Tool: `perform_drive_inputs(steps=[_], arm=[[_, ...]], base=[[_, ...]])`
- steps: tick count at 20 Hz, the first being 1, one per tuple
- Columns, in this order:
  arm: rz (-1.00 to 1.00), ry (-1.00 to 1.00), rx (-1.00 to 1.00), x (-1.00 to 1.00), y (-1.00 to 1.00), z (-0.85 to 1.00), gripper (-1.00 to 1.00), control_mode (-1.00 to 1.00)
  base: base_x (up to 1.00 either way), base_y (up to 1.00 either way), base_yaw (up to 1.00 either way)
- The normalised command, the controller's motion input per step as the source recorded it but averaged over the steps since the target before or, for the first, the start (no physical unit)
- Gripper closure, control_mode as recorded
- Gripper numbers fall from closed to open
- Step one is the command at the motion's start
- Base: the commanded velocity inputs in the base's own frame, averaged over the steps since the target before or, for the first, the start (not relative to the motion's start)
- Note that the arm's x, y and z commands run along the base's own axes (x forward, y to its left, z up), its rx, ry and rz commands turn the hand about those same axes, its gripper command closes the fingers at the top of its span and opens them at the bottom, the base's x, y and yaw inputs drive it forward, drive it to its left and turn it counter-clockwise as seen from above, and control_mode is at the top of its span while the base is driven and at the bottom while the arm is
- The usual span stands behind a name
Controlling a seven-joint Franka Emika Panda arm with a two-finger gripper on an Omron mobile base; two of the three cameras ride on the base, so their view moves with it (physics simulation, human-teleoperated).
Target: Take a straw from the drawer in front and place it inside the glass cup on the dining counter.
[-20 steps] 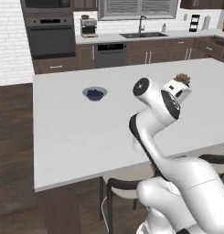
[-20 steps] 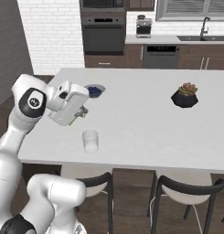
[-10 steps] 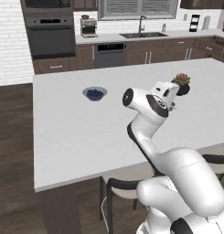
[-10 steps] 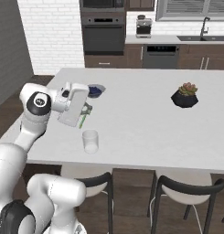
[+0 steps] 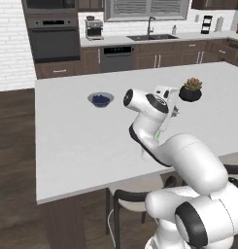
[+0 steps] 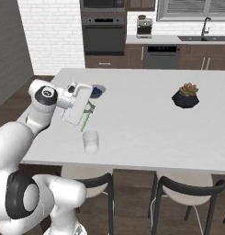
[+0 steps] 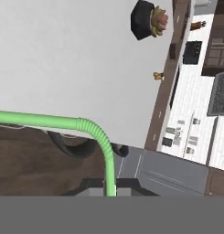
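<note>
My gripper (image 6: 89, 109) is shut on the light-green straw (image 6: 85, 120), which hangs tilted below the hand over the dining counter (image 6: 146, 124). The straw's lower end is just above and slightly left of the glass cup (image 6: 91, 141), which stands upright near the counter's front edge. From the left base, the gripper (image 5: 173, 113) and a short piece of the straw (image 5: 159, 133) show beside the arm. In the hand view the straw (image 7: 63, 121) bends sharply and runs across the counter's edge (image 7: 63, 59). The drawer is in view below the oven.
A small bowl with blue contents (image 6: 97, 91) sits behind the hand. A dark potted plant (image 6: 187, 95) stands at the counter's right. Dark-backed stools (image 6: 187, 190) with pale seats are tucked under the front edge. Wall cabinets, an oven and a sink line the back.
The hand has turned at the wrist and shifted a little toward the cup, carrying the straw with it. The cup, bowl and plant have not moved.
</note>
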Motion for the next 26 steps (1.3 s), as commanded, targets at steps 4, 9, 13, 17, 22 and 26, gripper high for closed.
perform_drive_inputs(steps=[4,9,13,17,22,26], arm=[[0.00,0.00,-0.14,0.32,0.04,-0.22,1.00,-1.00],[0.00,0.00,-0.16,0.23,0.00,-0.39,1.00,-1.00],[0.00,0.00,-0.11,0.22,0.00,-0.28,1.00,-1.00],[0.00,0.00,-0.03,0.26,0.00,-0.09,1.00,-1.00],[0.00,0.00,0.00,0.26,0.01,-0.06,1.00,-1.00],[0.00,0.00,0.00,0.14,0.09,-0.08,1.00,-1.00]], base=[[0.00,0.00,0.00],[0.00,0.00,0.00],[0.00,0.00,0.00],[0.00,0.00,0.00],[0.00,0.00,0.00],[0.00,0.00,0.00]])
